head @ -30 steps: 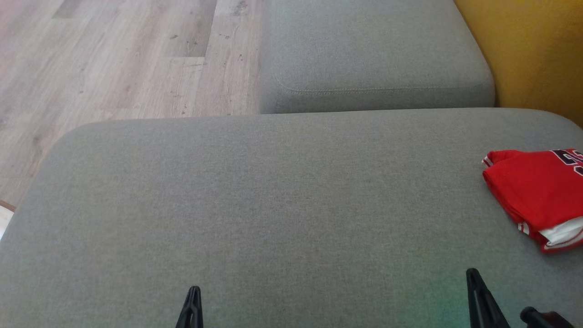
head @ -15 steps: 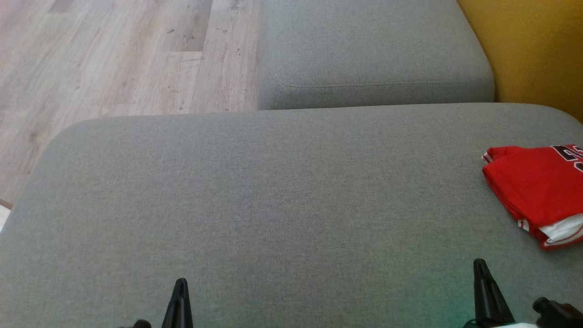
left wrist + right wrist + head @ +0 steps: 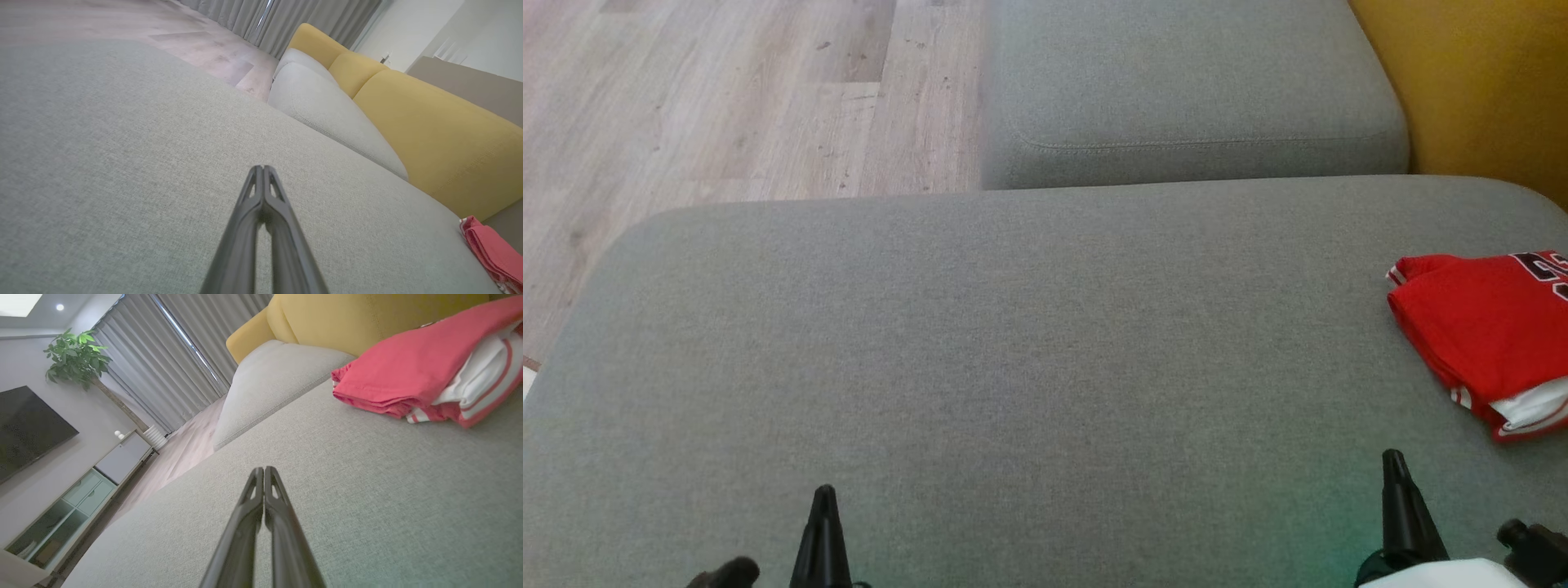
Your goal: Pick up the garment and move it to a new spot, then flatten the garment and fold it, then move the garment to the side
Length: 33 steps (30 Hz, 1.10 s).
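L gripper (image 3: 823, 495) sits low at bottom-left of head view, fingers pressed together, nothing held. R gripper (image 3: 1393, 459) at bottom-right, fingers together too, empty. Both point out over bare grey seat cushion (image 3: 1013, 343); can't tell if tips touch the fabric. Garment (image 3: 1482, 335) = red jersey w/ white trim & dark number print, folded into a compact stack. It lies on the cushion's far right side, partly cut by frame edge. R gripper is near it, not touching; L gripper well apart. Yellow backrest (image 3: 1478, 82) is just beyond garment. 2nd grey cushion (image 3: 1192, 82) lies behind the seat, wood floor (image 3: 727, 106) to the left. R wrist view bkgd: grey curtains (image 3: 175, 363), potted plant (image 3: 75, 351), TV (image 3: 28, 424), low cabinet (image 3: 81, 490).
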{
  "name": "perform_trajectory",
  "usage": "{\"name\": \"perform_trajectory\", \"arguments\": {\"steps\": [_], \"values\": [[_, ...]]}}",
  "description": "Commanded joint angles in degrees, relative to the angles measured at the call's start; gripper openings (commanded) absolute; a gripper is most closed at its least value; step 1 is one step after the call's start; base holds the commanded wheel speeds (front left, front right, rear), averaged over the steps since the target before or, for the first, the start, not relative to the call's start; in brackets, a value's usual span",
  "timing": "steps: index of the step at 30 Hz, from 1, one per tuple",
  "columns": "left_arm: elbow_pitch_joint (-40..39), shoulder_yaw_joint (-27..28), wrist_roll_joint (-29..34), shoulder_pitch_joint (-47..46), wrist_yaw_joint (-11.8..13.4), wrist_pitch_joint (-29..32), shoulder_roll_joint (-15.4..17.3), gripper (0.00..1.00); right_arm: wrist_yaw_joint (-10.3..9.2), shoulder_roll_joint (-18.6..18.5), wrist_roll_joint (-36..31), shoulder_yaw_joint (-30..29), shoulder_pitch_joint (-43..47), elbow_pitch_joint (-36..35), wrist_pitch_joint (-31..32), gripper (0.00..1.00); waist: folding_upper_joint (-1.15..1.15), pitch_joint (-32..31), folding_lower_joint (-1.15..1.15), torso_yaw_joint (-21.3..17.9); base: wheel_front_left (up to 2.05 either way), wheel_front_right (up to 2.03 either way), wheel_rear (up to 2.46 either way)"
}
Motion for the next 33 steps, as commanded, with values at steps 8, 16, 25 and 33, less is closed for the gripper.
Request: {"name": "perform_trajectory", "arguments": {"steps": [8, 16, 25, 33], "values": [[-1.1, 2.9, -6.9, -4.0, -1.3, 1.5, 0.7, 0.00, 0.16, -1.2, 6.9, -0.5, -4.6, -1.2, 1.3, 0.00, 0.00, 0.5, 0.00, -0.2, 0.00, 0.00, 0.00], [-0.7, 4.2, -12.4, -5.3, -2.1, 2.7, 0.8, 0.00, 0.18, -1.3, 12.4, -0.9, -6.0, -0.7, 2.6, 0.00, 0.00, 1.0, 0.00, -0.4, 0.00, 0.00, 0.00], [-0.4, 5.6, -17.9, -6.5, -3.0, 4.0, 0.9, 0.00, 0.21, -1.4, 17.9, -1.4, -7.5, -0.3, 3.8, 0.00, 0.00, 1.5, 0.00, -0.6, 0.00, 0.00, 0.00], [0.0, 7.0, -23.4, -7.8, -3.8, 5.3, 0.9, 0.00, 0.23, -1.5, 23.3, -1.9, -8.9, 0.1, 5.1, 0.00, 0.00, 2.0, 0.00, -0.8, 0.00, 0.00, 0.00]]}}
